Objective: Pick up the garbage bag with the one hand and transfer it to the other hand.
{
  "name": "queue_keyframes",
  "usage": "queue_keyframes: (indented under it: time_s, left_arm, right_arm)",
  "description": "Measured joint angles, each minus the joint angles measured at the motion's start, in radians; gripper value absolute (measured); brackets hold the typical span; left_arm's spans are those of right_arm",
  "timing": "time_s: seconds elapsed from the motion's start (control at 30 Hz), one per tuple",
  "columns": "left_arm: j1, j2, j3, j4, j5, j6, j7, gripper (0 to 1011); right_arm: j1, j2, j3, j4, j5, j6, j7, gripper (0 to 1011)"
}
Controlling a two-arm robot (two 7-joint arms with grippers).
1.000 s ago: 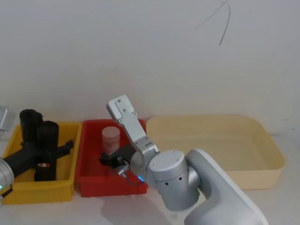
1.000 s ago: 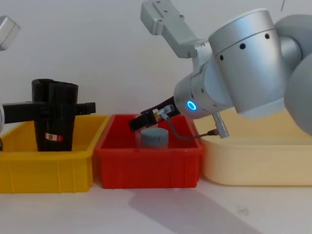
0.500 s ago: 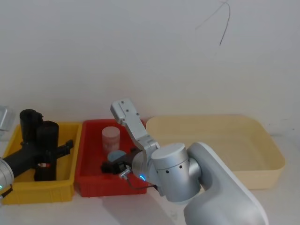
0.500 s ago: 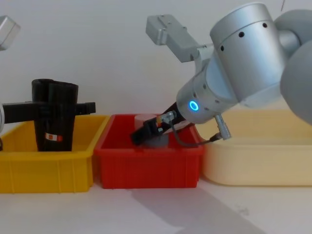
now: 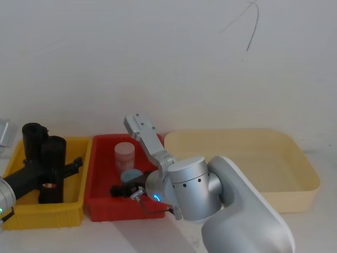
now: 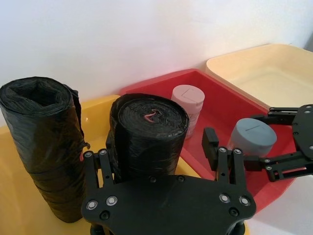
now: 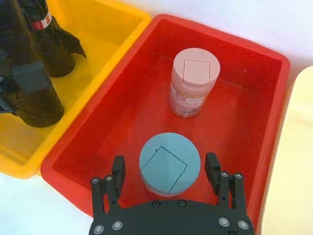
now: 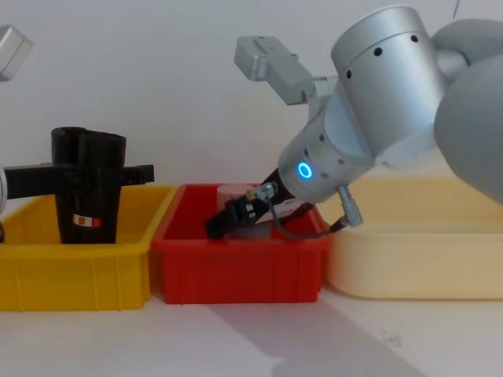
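Right claw (image 7: pixel 165 164) has sunk lower into red bin (image 7: pixel 88 127), spread wide astride blue-lidded jar (image 7: pixel 168 172). Left claw (image 6: pixel 151 147) stands wide; garbage bag (image 6: pixel 146 122) upright between its fingers (image 6: pixel 93 164), ungripped. Judged: pickup pending; closing and lifting required.

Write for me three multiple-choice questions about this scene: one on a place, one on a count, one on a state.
1. Where does the garbage bag stand?
A. in the yellow bin
B. in the red bin
C. in the right gripper

2. How many jars are in the red bin?
A. one
B. two
C. three

3. How is the right gripper?
A. shut on the pink jar
B. open around the blue-lidded jar
C. shut on the garbage bag

Answers:
1 A: it stands upright in the yellow bin, between the open fingers of the left gripper.
2 B: a pink jar and a blue-lidded jar.
3 B: its fingers flank the lid, with gaps.
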State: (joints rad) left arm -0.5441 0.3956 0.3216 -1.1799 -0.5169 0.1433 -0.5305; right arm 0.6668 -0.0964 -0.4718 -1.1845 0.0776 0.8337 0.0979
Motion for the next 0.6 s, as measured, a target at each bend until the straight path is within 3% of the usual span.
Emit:
queue_keyframes:
  time_s: [0.1,0.5,0.6]
  left_arm:
    - [0.0,0.0,0.0,0.0,0.0,0.0,0.0,1001]
    - [0.0,0.0,0.0,0.0,0.0,0.0,0.0,1002]
    - [0.0,0.0,0.0,0.0,0.0,0.0,0.0,1002]
  right_arm:
    - [0.004,-0.005,0.004,0.009,0.001,0.0,0.001,994]
    - [0.012,-0.016,0.014,0.028,0.004,0.001,0.003,685]
    - [0.013,-0.017,0.015,0.031,0.005,0.002,0.003,660]
